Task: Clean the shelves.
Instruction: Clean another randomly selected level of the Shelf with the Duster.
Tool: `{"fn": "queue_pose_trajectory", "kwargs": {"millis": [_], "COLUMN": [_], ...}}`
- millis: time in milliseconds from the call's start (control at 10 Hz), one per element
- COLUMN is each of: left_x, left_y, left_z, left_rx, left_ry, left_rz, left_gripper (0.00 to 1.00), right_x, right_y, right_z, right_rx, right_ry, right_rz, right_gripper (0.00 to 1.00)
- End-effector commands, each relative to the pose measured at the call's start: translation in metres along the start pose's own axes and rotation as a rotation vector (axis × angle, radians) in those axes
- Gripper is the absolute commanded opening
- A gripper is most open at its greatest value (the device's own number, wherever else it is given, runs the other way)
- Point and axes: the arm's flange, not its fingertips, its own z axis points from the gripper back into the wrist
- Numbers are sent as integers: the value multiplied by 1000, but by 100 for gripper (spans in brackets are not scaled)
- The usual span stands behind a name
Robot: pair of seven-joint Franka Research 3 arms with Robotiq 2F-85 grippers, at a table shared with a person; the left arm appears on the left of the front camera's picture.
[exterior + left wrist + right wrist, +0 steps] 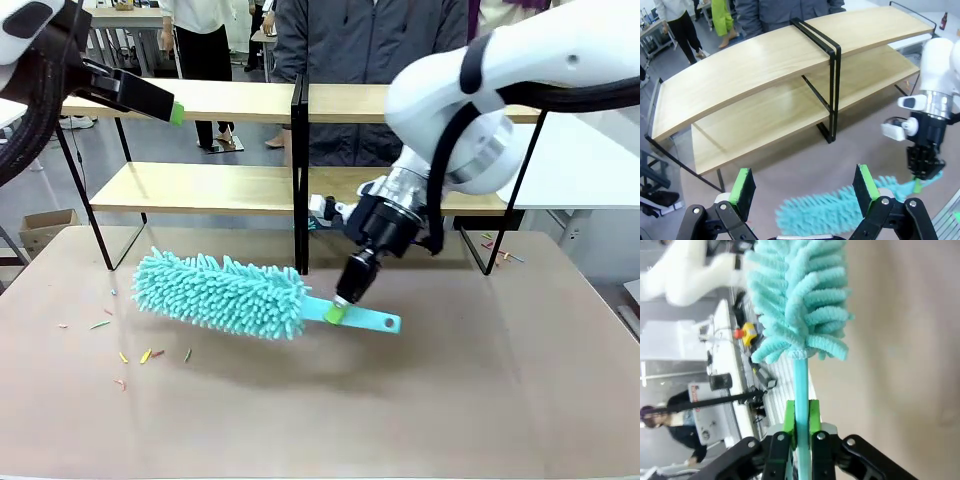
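The shelves (250,188) are a two-tier rack of light-wood boards in a black frame, seen from above as the shelves (770,75) in the left wrist view. A teal fluffy duster (220,293) hangs just above the beige tabletop in front of the rack. My right gripper (337,308) is shut on its thin teal handle; the duster (800,300) points away from my right gripper (801,432). My left gripper (805,192) is open, high above the table at the left, its green fingertip (177,113) near the top board's left end.
A person in a dark jacket (370,45) stands behind the rack. Small coloured scraps (140,355) lie on the beige tabletop (450,410) at the front left, a few more scraps (500,250) at the right by the rack's leg. A white table (590,165) stands at the right.
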Motion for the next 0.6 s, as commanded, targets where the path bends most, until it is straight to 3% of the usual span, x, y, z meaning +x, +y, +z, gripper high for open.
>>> {"fn": "queue_pose_trajectory", "kwargs": {"millis": [0, 200, 300, 400, 500], "left_x": [-8, -8, -8, -8, -8], "left_y": [0, 0, 0, 0, 0], "left_z": [0, 0, 0, 0, 0], "left_rx": [1, 1, 1, 1, 1], "left_ry": [-5, -5, -5, -5, -5], "left_rz": [-1, -1, -1, -1, -1], "left_gripper": [100, 100, 100, 100, 100], "right_x": [-84, -176, -176, -134, -175], "right_y": [20, 22, 11, 12, 8], "right_z": [11, 22, 14, 13, 18], "right_rx": [43, -66, -180, 10, -58], "right_ry": [-30, -262, -363, -106, -219], "right_rz": [60, -22, -222, 7, -68], "right_gripper": [12, 12, 12, 12, 12]}}
